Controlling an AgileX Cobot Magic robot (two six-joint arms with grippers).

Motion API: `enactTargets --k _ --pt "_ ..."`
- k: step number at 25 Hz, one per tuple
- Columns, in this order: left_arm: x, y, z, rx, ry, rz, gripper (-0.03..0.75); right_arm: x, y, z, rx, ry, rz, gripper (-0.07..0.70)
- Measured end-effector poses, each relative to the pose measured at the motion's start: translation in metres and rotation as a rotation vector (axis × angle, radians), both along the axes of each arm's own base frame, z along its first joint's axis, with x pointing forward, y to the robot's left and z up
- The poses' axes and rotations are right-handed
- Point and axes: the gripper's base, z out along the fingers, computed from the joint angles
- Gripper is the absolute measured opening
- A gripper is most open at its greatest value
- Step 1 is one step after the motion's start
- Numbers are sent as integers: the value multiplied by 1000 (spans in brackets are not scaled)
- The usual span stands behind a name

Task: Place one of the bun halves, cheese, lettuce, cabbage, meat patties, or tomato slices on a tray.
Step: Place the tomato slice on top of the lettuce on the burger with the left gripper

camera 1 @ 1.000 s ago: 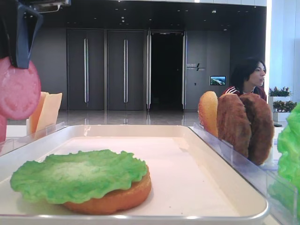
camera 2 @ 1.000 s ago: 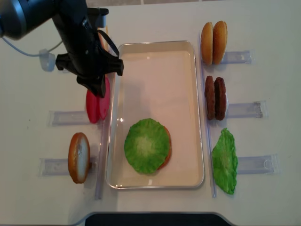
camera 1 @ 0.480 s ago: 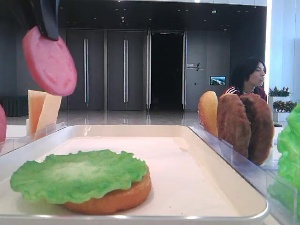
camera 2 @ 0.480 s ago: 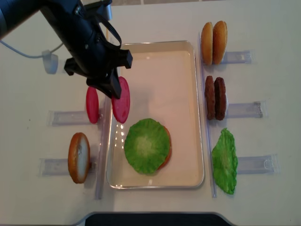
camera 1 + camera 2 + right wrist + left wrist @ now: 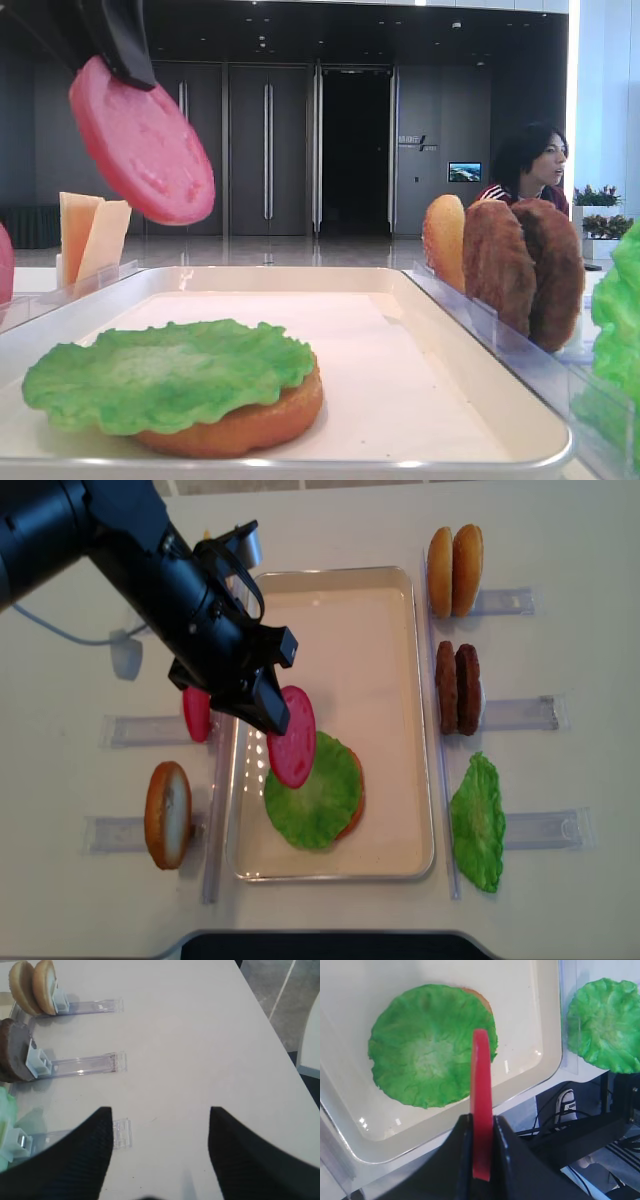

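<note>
A tomato slice [image 5: 292,737] hangs in the air over the white tray [image 5: 385,600], pinched by its upper edge in the left gripper [image 5: 268,708], whose jaws are clamped tight on it. In the overhead view the slice sits just left of centre, tilted, its lower edge over the upper left rim of the lettuce leaf [image 5: 312,791] that lies on the tray; I can't tell whether the two touch there, but the low side view shows the slice [image 5: 141,140] well clear above the leaf [image 5: 168,374], at the upper left of the frame. The leaf rests on a bun half [image 5: 245,425] in the near part of the tray. The left wrist camera looks down the red disc [image 5: 481,1130] edge-on, gripped between the two dark fingers [image 5: 464,1152], with the leaf [image 5: 427,1050] below it.

Left of the tray, a second tomato slice [image 5: 196,714] stands on edge in a clear rack, and another bun half [image 5: 167,814] stands in the rack at the lower left. On the right side, from top to bottom, stand two bun halves [image 5: 455,570], two meat patties [image 5: 458,688] and a second lettuce leaf [image 5: 477,822]. Cheese slices [image 5: 93,238] lean at the left in the side view.

The right gripper [image 5: 160,1155] hovers over bare table at the right, jaws spread wide with nothing between them.
</note>
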Motion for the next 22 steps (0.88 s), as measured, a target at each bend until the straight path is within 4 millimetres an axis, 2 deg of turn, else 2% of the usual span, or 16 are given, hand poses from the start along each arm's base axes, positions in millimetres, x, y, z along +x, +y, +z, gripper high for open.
enactTargets --k 7,13,22 --pt "-15 -1 -25 -105 0 26 63 0 0 0 0 0 0 430" --pt "-22 2 -44 -113 5 61 63 0 0 0 0 0 0 430" --pt "-22 2 -57 -177 -50 134 63 0 0 0 0 0 0 430"
